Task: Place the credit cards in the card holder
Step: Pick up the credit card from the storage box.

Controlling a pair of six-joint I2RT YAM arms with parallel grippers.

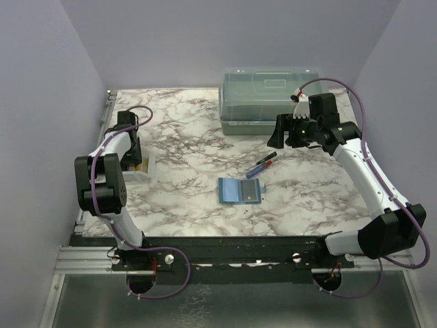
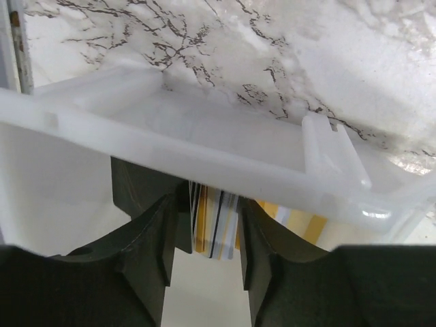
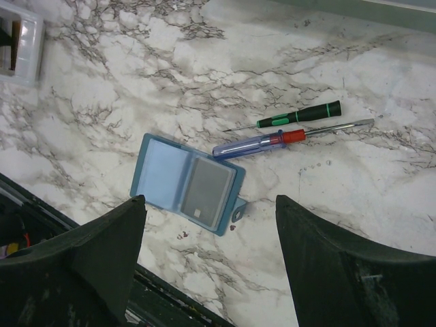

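Jaws of your left gripper stand narrow on either side of the credit cards, which sit on edge in the clear-white plastic tray. You cannot tell whether they pinch the stack, and the tray's rim runs across just past the fingertips. Your right gripper hangs wide apart and empty beyond and to the right of the card holder, which lies opened flat mid-table, well apart from the tray, with a blue-and-red screwdriver and a green-handled screwdriver just beside it.
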